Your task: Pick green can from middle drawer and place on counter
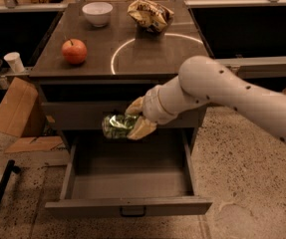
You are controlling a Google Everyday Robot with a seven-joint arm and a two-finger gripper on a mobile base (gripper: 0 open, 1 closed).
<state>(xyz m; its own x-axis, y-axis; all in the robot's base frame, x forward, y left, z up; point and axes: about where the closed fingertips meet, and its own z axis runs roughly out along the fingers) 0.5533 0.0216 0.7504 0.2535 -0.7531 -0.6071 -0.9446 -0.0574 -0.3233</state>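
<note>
The green can [114, 125] is shiny and dented and hangs sideways in the air above the open middle drawer [132, 183], in front of the closed top drawer face. My gripper [132, 119] is shut on the green can, with tan fingers [141, 128] on its right end. The white arm comes in from the right. The drawer's grey floor is bare, with a small dark handle [132, 212] at its front. The counter [147, 54] is above, dark with a thin white circle line [117, 54].
On the counter stand a red apple [74, 51] at the left, a white bowl [97, 13] at the back and a tan wrinkly snack bag [150, 15] at the back right. Cardboard [13, 108] leans left of the cabinet. A white cup [15, 61] sits further left.
</note>
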